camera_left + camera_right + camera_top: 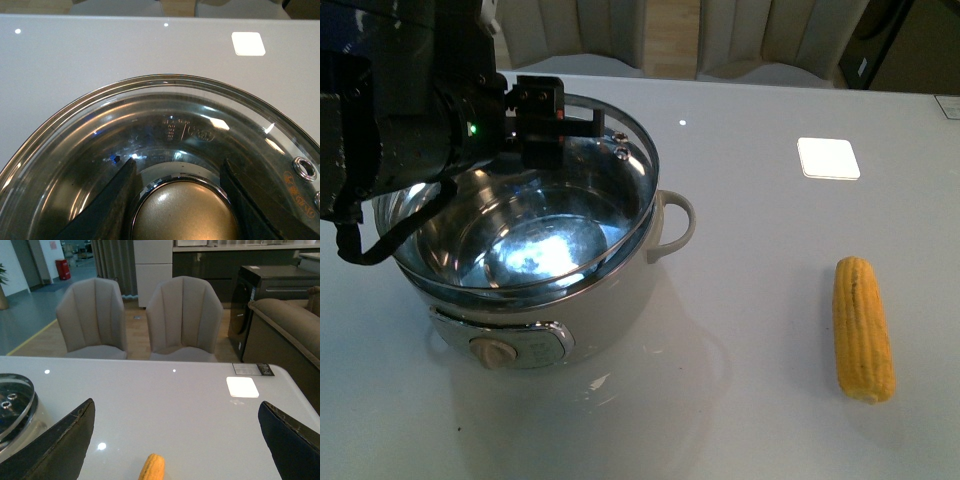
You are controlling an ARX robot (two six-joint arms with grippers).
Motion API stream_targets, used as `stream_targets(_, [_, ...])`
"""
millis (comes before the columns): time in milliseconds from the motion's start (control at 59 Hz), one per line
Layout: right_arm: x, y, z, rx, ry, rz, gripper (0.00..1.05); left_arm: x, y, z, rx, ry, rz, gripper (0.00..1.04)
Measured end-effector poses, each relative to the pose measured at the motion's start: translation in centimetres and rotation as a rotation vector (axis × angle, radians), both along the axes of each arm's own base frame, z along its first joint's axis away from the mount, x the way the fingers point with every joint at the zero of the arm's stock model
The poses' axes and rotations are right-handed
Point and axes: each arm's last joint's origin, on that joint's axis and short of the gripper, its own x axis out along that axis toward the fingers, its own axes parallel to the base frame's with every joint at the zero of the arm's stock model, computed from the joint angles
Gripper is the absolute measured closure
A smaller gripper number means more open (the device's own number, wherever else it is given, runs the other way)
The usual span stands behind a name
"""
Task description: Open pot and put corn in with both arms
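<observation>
The cream-white pot point(620, 300) stands at the table's left, its dial knob point(492, 352) facing me. My left gripper point(538, 112) is shut on the golden knob point(182, 212) of the glass lid point(632, 150) and holds it over the pot's mouth; it looks slightly raised and tilted. In the left wrist view the gripper point(178, 169) straddles the knob, with the lid's glass point(200, 100) beyond. The corn point(863, 328) lies on the table at the right, lengthwise towards me. My right gripper point(176, 405) is open above the table, the corn's tip point(152, 467) below it. It is out of the front view.
A white square patch point(828, 157) lies on the grey table point(750, 230) beyond the corn. Two grey chairs point(182, 315) stand past the far edge. The pot's side handle point(680, 215) sticks out to the right. The lid's edge shows in the right wrist view point(12, 395).
</observation>
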Motion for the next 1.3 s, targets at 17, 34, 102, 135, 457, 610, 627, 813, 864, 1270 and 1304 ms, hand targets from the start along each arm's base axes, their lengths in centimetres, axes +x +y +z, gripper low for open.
stream_targets(17, [0.0,0.0,0.0,0.000,0.000,0.000,0.09,0.0,0.0,0.1,-0.001,-0.002,0.000,0.61])
stream_targets(34, [0.0,0.0,0.0,0.000,0.000,0.000,0.09,0.0,0.1,0.3,-0.002,-0.005,0.002,0.61])
stream_targets(102, [0.0,0.0,0.0,0.000,0.000,0.000,0.09,0.0,0.2,1.0,-0.006,-0.018,0.008,0.61])
stream_targets(135, [0.0,0.0,0.0,0.000,0.000,0.000,0.09,0.0,0.4,1.4,-0.007,-0.023,0.011,0.61])
stream_targets(457, [0.0,0.0,0.0,0.000,0.000,0.000,0.09,-0.2,4.0,5.7,-0.035,-0.116,0.092,0.61])
stream_targets(610, [0.0,0.0,0.0,0.000,0.000,0.000,0.09,-1.4,7.5,5.8,-0.017,-0.131,0.131,0.61])
stream_targets(627, [0.0,0.0,0.0,0.000,0.000,0.000,0.09,-1.5,7.7,5.8,-0.013,-0.132,0.133,0.61])
stream_targets(813, [0.0,0.0,0.0,0.000,0.000,0.000,0.09,-2.8,12.7,4.5,0.006,-0.109,0.216,0.61])
stream_targets(864, [0.0,0.0,0.0,0.000,0.000,0.000,0.09,-3.2,14.3,4.1,0.007,-0.103,0.252,0.61])
stream_targets(1270, [0.0,0.0,0.0,0.000,0.000,0.000,0.09,-5.4,24.1,1.0,0.048,-0.107,0.535,0.61])
stream_targets(1304, [0.0,0.0,0.0,0.000,0.000,0.000,0.09,-5.6,24.5,0.4,0.052,-0.097,0.544,0.61])
